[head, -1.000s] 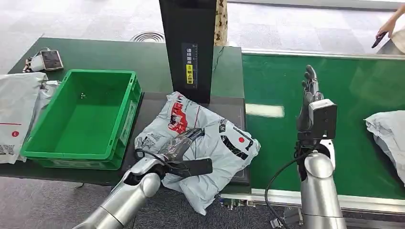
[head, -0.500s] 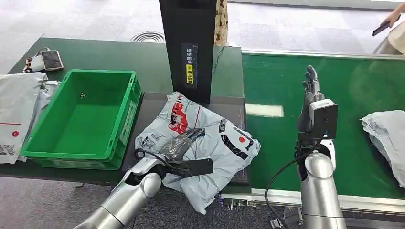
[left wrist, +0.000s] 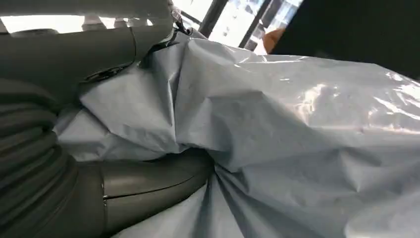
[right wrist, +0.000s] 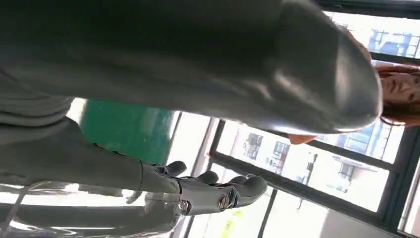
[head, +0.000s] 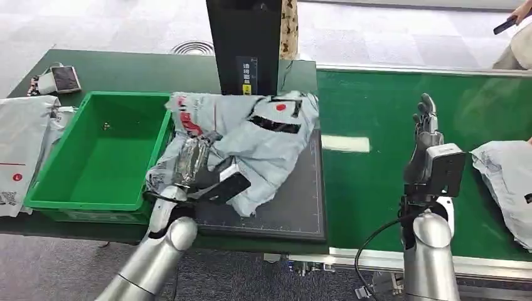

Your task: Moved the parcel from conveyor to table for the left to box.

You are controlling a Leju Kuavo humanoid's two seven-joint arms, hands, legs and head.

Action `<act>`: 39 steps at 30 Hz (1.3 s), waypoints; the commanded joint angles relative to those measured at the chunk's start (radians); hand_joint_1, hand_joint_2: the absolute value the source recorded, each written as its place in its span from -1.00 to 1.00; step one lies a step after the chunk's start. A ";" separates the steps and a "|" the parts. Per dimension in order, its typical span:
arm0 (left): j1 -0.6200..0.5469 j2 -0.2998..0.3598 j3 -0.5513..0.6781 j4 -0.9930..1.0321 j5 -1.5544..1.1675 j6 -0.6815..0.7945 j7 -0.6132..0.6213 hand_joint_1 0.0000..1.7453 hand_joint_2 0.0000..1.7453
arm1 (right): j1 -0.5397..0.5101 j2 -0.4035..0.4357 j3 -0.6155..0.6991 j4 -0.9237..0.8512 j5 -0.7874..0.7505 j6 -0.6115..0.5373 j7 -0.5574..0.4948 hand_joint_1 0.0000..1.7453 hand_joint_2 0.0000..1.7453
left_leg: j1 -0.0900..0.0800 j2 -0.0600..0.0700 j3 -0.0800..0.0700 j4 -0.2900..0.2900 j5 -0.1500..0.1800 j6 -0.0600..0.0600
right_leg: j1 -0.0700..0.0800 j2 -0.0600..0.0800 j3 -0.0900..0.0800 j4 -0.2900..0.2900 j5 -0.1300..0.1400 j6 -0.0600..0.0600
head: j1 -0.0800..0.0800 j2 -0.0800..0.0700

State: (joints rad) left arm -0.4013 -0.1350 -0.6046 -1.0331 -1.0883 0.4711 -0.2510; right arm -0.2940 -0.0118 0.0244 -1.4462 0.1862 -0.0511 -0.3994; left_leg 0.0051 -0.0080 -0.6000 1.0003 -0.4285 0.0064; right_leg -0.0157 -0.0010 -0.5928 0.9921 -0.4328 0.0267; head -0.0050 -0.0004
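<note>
A grey plastic parcel (head: 251,135) with red and black print hangs lifted over the dark scale pad (head: 295,200), its left edge over the green crate's (head: 94,157) rim. My left hand (head: 197,164) grips its crumpled lower corner. Up close in the left wrist view, the thumb (left wrist: 148,183) presses into the grey film of the parcel (left wrist: 277,129). My right hand (head: 426,125) stands upright over the green conveyor (head: 370,119), fingers straight and apart, holding nothing. The right wrist view shows its fingers (right wrist: 223,191) spread.
A black scanner post (head: 244,44) stands behind the parcel. More grey parcels lie at the far left (head: 22,144) and on the conveyor at the right edge (head: 508,182). A person's hand with a phone (head: 511,22) is at the top right.
My left hand has lifted the parcel off the scale pad and swung it left and back toward the green crate. The view has shifted slightly; the right hand stays raised.
</note>
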 commanded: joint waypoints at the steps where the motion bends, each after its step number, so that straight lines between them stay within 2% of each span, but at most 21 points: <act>1: -0.010 0.034 0.046 -0.033 0.013 0.049 -0.032 1.00 1.00 | -0.025 -0.013 -0.006 0.036 -0.010 0.005 -0.007 -1.00 -1.00 | 0.000 0.002 0.004 -0.001 -0.001 -0.001 | 0.000 0.001 0.003 -0.001 -0.001 -0.002 | 0.000 0.000; 4: 0.000 0.031 0.051 -0.039 0.021 0.076 -0.043 1.00 1.00 | -0.023 -0.013 -0.005 0.038 -0.012 0.003 -0.009 -1.00 -1.00 | 0.000 0.002 0.003 -0.001 -0.001 -0.001 | 0.001 0.002 0.002 -0.001 -0.001 -0.002 | 0.000 0.000; 6: 0.009 0.032 0.058 -0.062 0.030 0.147 -0.074 1.00 1.00 | -0.022 -0.015 -0.003 0.039 -0.014 0.000 -0.013 -1.00 -1.00 | 0.000 0.002 0.002 -0.001 -0.001 -0.001 | 0.000 0.001 0.002 -0.002 -0.001 -0.001 | 0.000 0.000; 7: 0.012 0.041 0.067 -0.096 0.008 0.227 -0.090 1.00 1.00 | -0.018 -0.018 -0.004 0.035 -0.018 -0.002 -0.014 -1.00 -1.00 | 0.000 0.001 0.001 -0.001 -0.001 -0.001 | 0.000 0.001 0.001 -0.001 -0.001 -0.001 | 0.000 0.000; 8: 0.029 0.034 0.112 -0.168 -0.033 0.227 -0.112 1.00 1.00 | -0.017 -0.020 -0.003 0.033 -0.021 -0.004 -0.014 -1.00 -1.00 | 0.001 0.002 0.001 -0.001 -0.001 -0.001 | 0.001 0.001 0.002 -0.001 -0.001 -0.001 | 0.000 0.000; 9: 0.079 -0.008 0.226 -0.281 -0.101 0.227 -0.197 1.00 1.00 | -0.012 -0.026 -0.001 0.028 -0.028 -0.008 -0.013 -1.00 -1.00 | 0.001 0.002 0.000 0.000 -0.001 -0.001 | 0.001 0.002 0.000 -0.001 -0.001 -0.001 | 0.000 0.000; 13: 0.122 -0.058 0.347 -0.459 -0.166 0.227 -0.286 1.00 1.00 | 0.000 -0.035 -0.002 0.020 -0.039 -0.014 -0.013 -1.00 -1.00 | 0.001 0.001 -0.001 0.000 -0.002 -0.001 | 0.001 0.001 0.000 0.000 -0.001 -0.001 | 0.000 0.000; 15: 0.132 -0.079 0.407 -0.499 -0.232 0.227 -0.283 1.00 1.00 | 0.010 -0.040 -0.003 0.018 -0.044 -0.017 -0.014 -1.00 -1.00 | 0.001 0.002 -0.001 0.001 -0.002 0.000 | 0.001 0.001 -0.001 0.000 -0.002 -0.001 | 0.000 0.000; 26: 0.132 -0.079 0.407 -0.499 -0.232 0.227 -0.283 1.00 1.00 | 0.010 -0.040 -0.003 0.018 -0.044 -0.017 -0.014 -1.00 -1.00 | 0.000 0.001 0.001 -0.001 -0.002 -0.001 | 0.001 0.001 0.001 -0.001 -0.001 -0.001 | 0.000 0.000; 28: 0.112 -0.065 0.434 -0.469 -0.313 0.227 -0.167 1.00 1.00 | 0.024 -0.037 -0.006 0.014 -0.045 -0.021 -0.016 -1.00 -1.00 | 0.000 0.001 0.001 -0.001 -0.002 -0.001 | 0.000 0.001 0.001 -0.001 -0.001 -0.001 | 0.000 0.000; 29: 0.073 -0.030 0.466 -0.385 -0.397 0.227 0.001 1.00 1.00 | 0.029 -0.039 -0.004 0.010 -0.040 -0.029 -0.022 -1.00 -1.00 | 0.000 0.001 0.000 -0.001 -0.002 -0.001 | 0.000 0.001 0.000 -0.001 -0.001 -0.001 | 0.000 0.000; 30: 0.022 0.032 0.468 -0.330 -0.395 0.227 0.075 1.00 1.00 | 0.034 -0.048 0.000 -0.001 -0.040 -0.032 -0.021 -1.00 -1.00 | 0.000 0.001 0.003 -0.002 -0.002 -0.001 | 0.000 0.000 0.002 -0.002 -0.001 -0.001 | 0.000 0.000; 33: -0.104 0.119 0.471 -0.106 -0.391 0.198 0.187 1.00 1.00 | 0.049 -0.062 -0.008 -0.044 -0.052 -0.031 -0.004 -1.00 -1.00 | 0.000 -0.001 0.002 -0.003 0.000 -0.002 | 0.000 -0.001 0.001 -0.001 -0.001 -0.002 | 0.000 0.000; 36: -0.182 0.151 0.466 0.082 -0.482 -0.029 0.360 1.00 1.00 | 0.019 -0.039 0.009 -0.033 -0.028 0.006 0.020 -1.00 -1.00 | 0.000 -0.002 0.003 -0.003 0.001 -0.002 | 0.000 -0.002 0.002 -0.002 -0.001 -0.002 | 0.000 0.000; 39: -0.280 0.181 0.402 0.347 -0.482 -0.164 0.505 1.00 1.00 | -0.046 -0.010 0.040 0.025 0.008 0.020 0.028 -1.00 -1.00 | 0.000 0.002 0.004 -0.004 0.001 -0.003 | 0.001 0.001 0.002 -0.002 0.001 -0.003 | 0.000 0.000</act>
State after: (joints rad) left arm -0.4336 -0.0926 -0.1392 -1.2945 -1.5264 0.5506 0.0273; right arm -0.2549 -0.0458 0.0217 -1.4874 0.1473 -0.0598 -0.3940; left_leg 0.0059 -0.0074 -0.6012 1.0001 -0.4288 0.0051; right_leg -0.0146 0.0000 -0.5947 0.9929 -0.4331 0.0265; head -0.0053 -0.0004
